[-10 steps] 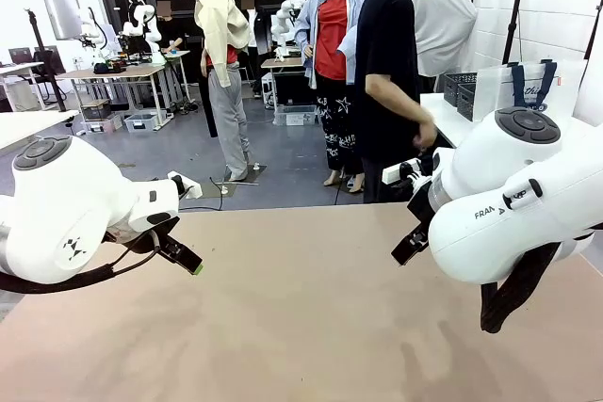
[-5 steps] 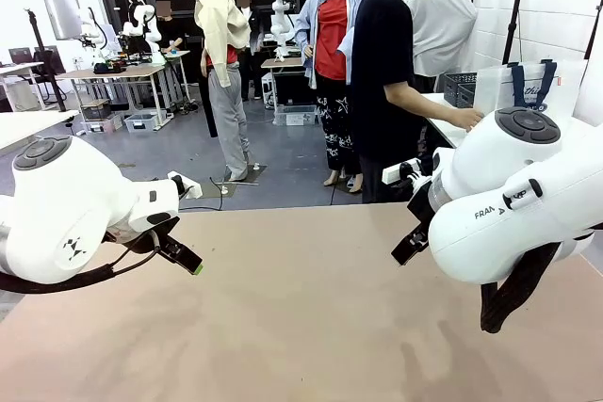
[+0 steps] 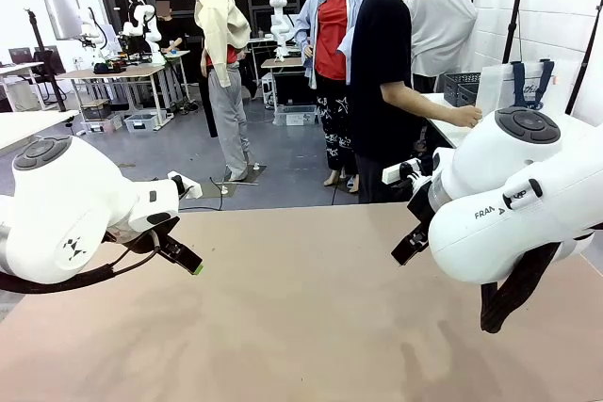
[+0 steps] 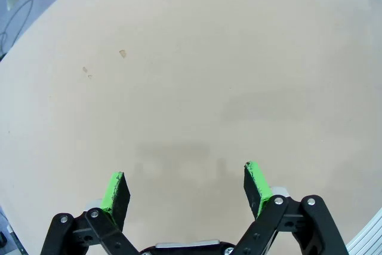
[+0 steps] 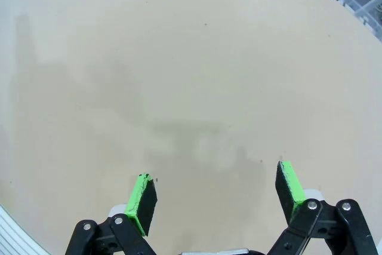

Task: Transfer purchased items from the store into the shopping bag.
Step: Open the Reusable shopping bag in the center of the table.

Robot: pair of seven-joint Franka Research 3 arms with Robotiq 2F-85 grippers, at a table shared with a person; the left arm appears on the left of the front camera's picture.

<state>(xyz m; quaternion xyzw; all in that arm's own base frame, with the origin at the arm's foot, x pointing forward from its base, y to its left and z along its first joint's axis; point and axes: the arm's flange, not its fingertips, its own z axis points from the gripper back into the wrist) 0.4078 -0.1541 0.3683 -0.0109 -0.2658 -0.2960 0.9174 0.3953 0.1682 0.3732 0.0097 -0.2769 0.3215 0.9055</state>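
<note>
At the left gripper the fingers are spread wide with nothing between them, hanging over bare tan tabletop. The right gripper is the same: pads fully apart, empty, bare surface below. The shopping bag stands upright far off at the right, beyond the right arm, with its broad face toward the camera and its navy handles hanging down over it. The store basket sits just beside it on its left, dark and slotted; its contents are too small to tell. The person's hand reaches toward the foot of the bag. Judgement: both task things lie away to the right of both grippers and well apart from either. The right arm is the nearer, but nothing is within reach on the tabletop yet. The wrist views give the finger spread and the surface beneath; the front view gives bag, basket and person.
</note>
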